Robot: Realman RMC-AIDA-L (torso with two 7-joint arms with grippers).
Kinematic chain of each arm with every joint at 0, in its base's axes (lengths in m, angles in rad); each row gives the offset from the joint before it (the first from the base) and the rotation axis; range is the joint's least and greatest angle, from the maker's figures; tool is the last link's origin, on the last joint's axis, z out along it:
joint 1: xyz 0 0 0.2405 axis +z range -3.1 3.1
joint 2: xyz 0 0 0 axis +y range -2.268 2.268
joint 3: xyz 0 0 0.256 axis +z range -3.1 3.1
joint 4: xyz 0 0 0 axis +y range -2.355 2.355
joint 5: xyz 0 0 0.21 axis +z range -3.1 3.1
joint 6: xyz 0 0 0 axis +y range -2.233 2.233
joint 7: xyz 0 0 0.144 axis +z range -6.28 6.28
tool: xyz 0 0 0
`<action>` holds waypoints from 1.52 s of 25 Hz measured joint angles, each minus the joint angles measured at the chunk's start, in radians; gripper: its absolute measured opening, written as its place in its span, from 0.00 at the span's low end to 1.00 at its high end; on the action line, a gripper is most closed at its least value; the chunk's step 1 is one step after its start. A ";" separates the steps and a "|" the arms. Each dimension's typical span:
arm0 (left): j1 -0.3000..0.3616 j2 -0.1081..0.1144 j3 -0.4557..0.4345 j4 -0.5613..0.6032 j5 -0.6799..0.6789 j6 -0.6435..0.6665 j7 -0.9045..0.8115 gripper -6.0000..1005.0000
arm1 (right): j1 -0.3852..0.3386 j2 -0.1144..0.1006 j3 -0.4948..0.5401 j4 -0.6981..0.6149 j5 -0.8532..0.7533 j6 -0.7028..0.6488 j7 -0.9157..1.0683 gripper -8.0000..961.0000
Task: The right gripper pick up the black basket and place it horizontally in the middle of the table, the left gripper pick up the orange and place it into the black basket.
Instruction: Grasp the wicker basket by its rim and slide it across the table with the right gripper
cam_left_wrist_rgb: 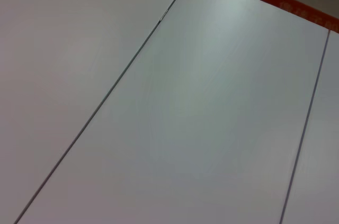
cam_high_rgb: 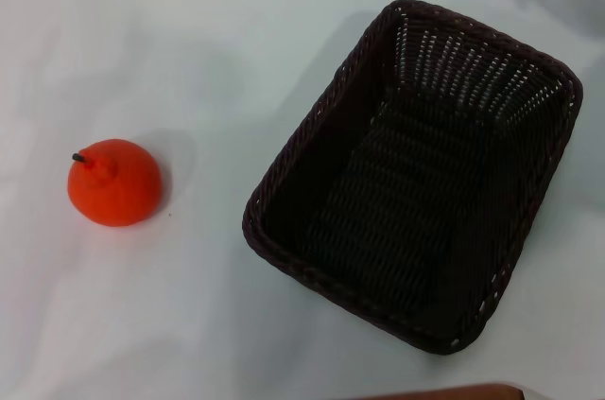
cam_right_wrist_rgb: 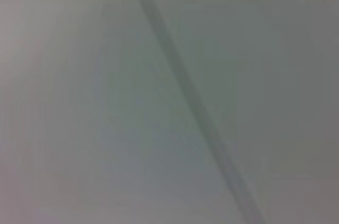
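dark brown-black woven wicker basket: 1 | small rounded orange-red toy orange: 1 | glossy white table: 1

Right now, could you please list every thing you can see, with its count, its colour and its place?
black basket: one, dark brown-black wicker, on the right part of the table, lying at a slant, empty inside.
orange: one, bright orange-red with a short dark stem, on the left part of the table, apart from the basket.
table: one, glossy white, under both things.
brown edge: one thin strip, reddish brown, at the near edge in the head view; what it is cannot be told.
red label: one, red with pale marks, just beyond the edge of a pale panelled surface in the left wrist view.
left gripper: not in view.
right gripper: not in view.
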State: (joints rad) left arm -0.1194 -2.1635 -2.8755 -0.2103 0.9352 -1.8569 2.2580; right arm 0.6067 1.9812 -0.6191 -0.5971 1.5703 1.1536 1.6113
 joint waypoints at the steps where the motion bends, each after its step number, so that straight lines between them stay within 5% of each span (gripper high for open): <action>1: -0.003 0.000 0.000 0.000 0.001 0.002 0.000 0.82 | 0.001 -0.029 -0.044 -0.051 -0.071 0.042 0.113 0.80; 4: -0.009 0.001 0.001 0.000 0.002 0.007 0.000 0.82 | 0.026 -0.088 -0.098 -0.175 -0.282 0.196 0.331 0.80; 6: -0.015 0.002 0.001 0.000 0.002 0.013 0.000 0.82 | 0.068 -0.102 -0.098 -0.267 -0.467 0.307 0.439 0.80; 9: -0.028 0.002 0.001 -0.002 0.002 0.016 0.000 0.82 | 0.137 -0.096 -0.074 -0.365 -0.715 0.446 0.513 0.80; 19: -0.053 0.004 0.001 -0.008 0.004 0.042 0.000 0.82 | 0.275 -0.068 -0.100 -0.413 -1.086 0.637 0.590 0.81; 38: -0.061 0.005 -0.001 -0.008 -0.005 0.058 0.000 0.82 | 0.286 -0.040 -0.254 -0.282 -1.149 0.442 0.589 0.80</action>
State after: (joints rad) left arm -0.1801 -2.1583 -2.8762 -0.2187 0.9302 -1.7987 2.2580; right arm 0.8928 1.9408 -0.8732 -0.8795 0.4217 1.5954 2.2008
